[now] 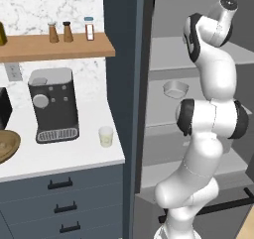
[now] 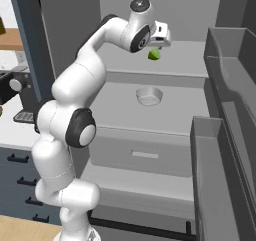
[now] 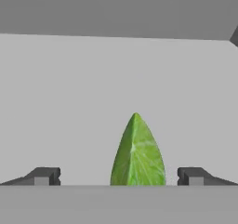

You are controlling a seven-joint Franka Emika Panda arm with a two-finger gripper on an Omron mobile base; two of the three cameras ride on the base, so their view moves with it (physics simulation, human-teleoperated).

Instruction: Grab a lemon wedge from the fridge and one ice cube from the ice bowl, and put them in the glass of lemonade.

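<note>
Hidden: the wedge's (image 3: 137, 151) lower end is cut off in my hand view; my gripper (image 3: 119, 176) shows just two fingertips (image 3: 44, 175).
Count: one green wedge, one glass (image 1: 105, 136), one small bowl (image 2: 149, 95) on the middle fridge (image 2: 150, 115) shelf.
Position: wedge sits between my wide-open fingers, untouched, on the upper shelf.

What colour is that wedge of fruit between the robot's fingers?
The wedge is bright green, more lime than lemon; the hand view shows it best.
</note>
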